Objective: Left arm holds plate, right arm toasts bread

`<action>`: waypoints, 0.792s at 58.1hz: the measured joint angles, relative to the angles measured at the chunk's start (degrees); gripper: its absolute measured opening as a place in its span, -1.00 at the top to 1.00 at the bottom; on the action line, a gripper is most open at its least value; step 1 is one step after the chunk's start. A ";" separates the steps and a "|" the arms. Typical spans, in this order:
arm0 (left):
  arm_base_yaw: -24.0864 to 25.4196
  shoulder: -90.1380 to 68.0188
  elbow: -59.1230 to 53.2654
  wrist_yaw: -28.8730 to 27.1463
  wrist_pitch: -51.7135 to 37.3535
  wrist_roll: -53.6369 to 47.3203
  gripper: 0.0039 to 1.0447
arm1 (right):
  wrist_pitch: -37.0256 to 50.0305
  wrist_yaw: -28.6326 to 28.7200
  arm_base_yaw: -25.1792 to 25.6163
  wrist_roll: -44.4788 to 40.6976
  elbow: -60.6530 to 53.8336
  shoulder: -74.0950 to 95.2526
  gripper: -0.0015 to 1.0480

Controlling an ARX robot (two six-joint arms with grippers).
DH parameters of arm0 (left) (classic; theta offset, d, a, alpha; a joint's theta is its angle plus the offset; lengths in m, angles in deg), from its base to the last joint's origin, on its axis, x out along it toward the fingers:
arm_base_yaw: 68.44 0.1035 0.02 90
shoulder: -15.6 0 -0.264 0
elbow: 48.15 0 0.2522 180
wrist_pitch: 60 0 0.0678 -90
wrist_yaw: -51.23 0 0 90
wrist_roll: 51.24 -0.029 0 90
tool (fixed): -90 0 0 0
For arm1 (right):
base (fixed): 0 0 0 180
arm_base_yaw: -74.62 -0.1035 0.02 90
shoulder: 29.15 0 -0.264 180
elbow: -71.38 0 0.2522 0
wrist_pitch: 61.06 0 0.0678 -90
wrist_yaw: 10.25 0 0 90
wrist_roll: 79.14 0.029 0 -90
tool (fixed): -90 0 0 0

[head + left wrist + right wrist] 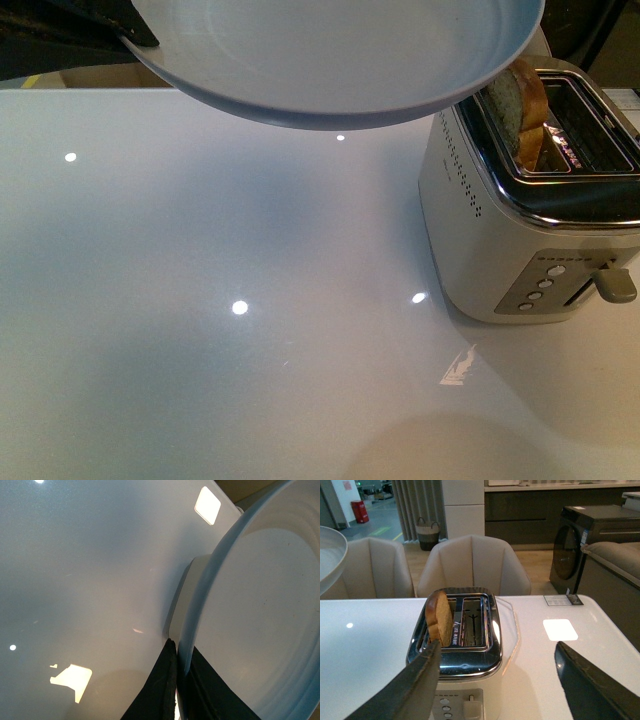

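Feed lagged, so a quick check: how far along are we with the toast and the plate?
Done: the left gripper clamps the plate by its rim, clear of the table; the bread sticks out of a toaster slot. In hand: the right gripper is open before the toaster, holding nothing. Left: likely pressing the lever down to toast the bread; whether it's toasted, I can't tell.

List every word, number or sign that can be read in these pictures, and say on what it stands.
No text can be read with certainty.
Small print above the buttons of the toaster: too blurred.
Print on the dark card: too small.
The red sign far in the background: blurred.
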 joint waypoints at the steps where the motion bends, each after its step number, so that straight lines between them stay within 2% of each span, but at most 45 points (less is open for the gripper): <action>1: 0.00 0.00 0.00 -0.04 0.00 0.00 0.95 | 0.00 0.00 0.00 0.00 0.00 0.00 -0.46; 8: 0.00 0.00 -0.15 0.50 -1.29 -1.05 0.95 | 0.00 -0.02 0.00 0.00 0.00 -0.02 -0.86; 15: 1.29 0.50 -0.11 2.99 -3.45 -3.74 0.95 | -0.02 0.00 0.00 0.00 0.00 -0.02 -0.83; 22: 4.68 0.52 0.22 5.57 -2.91 -5.77 0.95 | -0.02 0.00 0.00 0.00 0.00 -0.07 -0.83; 29: 10.67 0.50 0.70 8.15 -1.86 -9.29 0.95 | -0.02 0.00 0.00 0.00 0.00 -0.07 -0.83; 37: 19.85 -0.79 0.70 11.58 -2.08 -14.25 0.95 | -0.02 0.00 0.00 0.00 0.00 -0.07 -0.83; 46: 30.42 -5.57 -0.63 15.02 -6.08 -20.33 0.95 | -0.02 0.00 0.00 0.00 0.00 -0.07 -0.83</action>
